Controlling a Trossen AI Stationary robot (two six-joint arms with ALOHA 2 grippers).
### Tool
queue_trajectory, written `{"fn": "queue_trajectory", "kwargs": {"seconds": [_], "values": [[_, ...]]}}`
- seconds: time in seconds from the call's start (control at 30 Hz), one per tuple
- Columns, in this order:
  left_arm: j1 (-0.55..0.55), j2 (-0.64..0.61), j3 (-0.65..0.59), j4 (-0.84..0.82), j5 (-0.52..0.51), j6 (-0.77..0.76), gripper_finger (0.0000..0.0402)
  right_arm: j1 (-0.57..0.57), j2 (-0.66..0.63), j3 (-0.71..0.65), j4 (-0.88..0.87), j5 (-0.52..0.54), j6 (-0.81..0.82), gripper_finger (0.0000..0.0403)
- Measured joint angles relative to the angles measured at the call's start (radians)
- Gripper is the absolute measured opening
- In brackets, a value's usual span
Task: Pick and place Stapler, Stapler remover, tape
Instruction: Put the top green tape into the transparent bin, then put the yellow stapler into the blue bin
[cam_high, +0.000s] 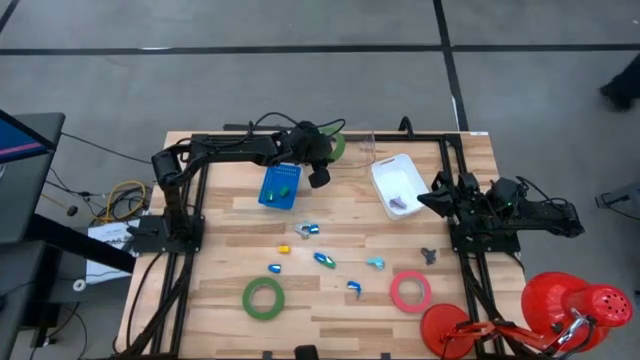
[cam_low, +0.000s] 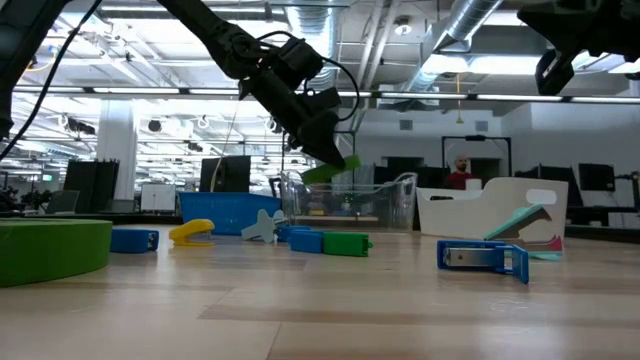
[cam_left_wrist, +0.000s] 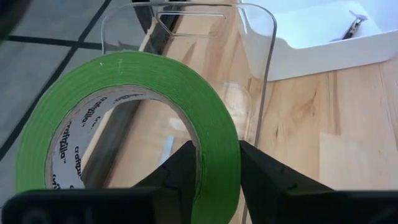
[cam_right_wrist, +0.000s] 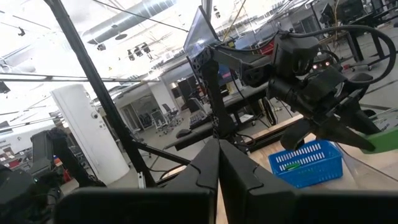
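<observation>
So at this point I was in the placing step with one of the green tape rolls. My left gripper (cam_left_wrist: 214, 171) had its fingers pinched on the roll's (cam_left_wrist: 134, 112) wall, one inside the hole and one outside, only a little apart, with the roll hanging tilted right over the clear bin (cam_left_wrist: 255, 74) at the far edge of the table. From above, the roll (cam_high: 336, 146) showed over the left part of that clear bin (cam_high: 362, 142), with the blue basket (cam_high: 280, 186) near and the white bin (cam_high: 398, 182) on the other side.

My right gripper (cam_right_wrist: 219, 163) was squeezed tight on nothing, parked off by the right side of the table (cam_high: 200, 290).

Next move, as I figured it: get the roll properly over the clear bin's opening, then spread the fingers so it drops in without catching the rim. Plenty was left, too: another green roll (cam_high: 263, 297), the pinkish-red roll (cam_high: 410, 290) and the small staplers were all sitting out on the wood.
</observation>
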Motion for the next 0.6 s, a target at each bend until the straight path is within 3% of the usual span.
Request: {"fn": "queue_trajectory", "kwargs": {"seconds": [0.23,0.47,0.6], "values": [[-0.007,0.000,0.000,-0.002,-0.073,0.005,0.0153,0.000,0.000,0.000,0.000,0.000,0.000,0.0001],[-0.012,-0.001,0.000,-0.003,-0.083,0.001,0.0226,0.000,0.000,0.000,0.000,0.000,0.001,0.0001],[-0.021,-0.005,0.000,-0.010,-0.084,0.000,0.0248,0.000,0.000,0.000,0.000,0.000,0.005,0.0001]]}}
